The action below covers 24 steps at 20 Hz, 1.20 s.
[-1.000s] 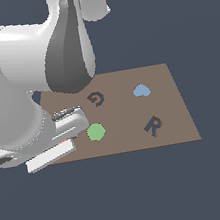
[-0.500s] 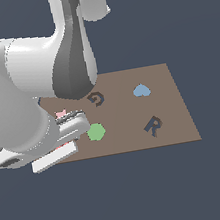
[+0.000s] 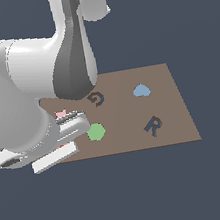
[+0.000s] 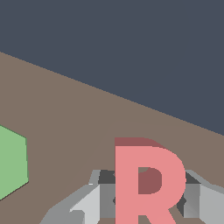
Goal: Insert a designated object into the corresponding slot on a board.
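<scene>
Pink-red and flat, the R-shaped block (image 4: 146,183) sits clamped between the grey gripper's (image 4: 146,201) fingers (image 4: 94,203), above the brown rectangular board (image 3: 132,138) near a green polygon (image 3: 96,132). Its dark R-shaped slot (image 3: 153,125) lies well apart, toward the exterior view's right.

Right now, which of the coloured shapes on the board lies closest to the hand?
The pink-red R block: it sits right between the fingers of the hand. The green polygon lies just beside it, and the blue shape is much farther away.
</scene>
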{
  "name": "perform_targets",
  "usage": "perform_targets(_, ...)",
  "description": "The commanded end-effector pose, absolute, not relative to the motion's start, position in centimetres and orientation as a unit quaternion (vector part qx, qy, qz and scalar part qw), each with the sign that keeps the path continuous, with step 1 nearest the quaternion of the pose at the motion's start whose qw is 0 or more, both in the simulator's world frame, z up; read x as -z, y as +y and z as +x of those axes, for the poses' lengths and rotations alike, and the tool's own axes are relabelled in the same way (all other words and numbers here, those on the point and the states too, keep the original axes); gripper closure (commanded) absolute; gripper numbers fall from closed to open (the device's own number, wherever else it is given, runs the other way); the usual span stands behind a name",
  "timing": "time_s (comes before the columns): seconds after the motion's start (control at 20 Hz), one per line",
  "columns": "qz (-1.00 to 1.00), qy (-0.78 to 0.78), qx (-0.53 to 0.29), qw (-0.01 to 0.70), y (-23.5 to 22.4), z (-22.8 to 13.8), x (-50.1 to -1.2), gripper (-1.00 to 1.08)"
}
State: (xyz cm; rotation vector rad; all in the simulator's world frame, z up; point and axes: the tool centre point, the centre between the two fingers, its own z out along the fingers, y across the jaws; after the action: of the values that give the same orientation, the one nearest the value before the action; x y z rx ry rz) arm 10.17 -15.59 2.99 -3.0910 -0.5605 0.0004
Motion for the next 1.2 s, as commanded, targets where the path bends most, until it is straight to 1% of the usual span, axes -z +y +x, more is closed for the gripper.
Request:
perform_targets(0.0,-0.984,-0.178,0.0,0.0,-15.6,10.2,-3.0,1.08)
perform_targets(0.55,-0.981,-0.194,0.0,0.0,-15.3,10.6,-3.3,1.08)
perform_targets(1.15,-0.95,-0.314,0.0,0.0,-12.5,13.6,-3.4,1.08)
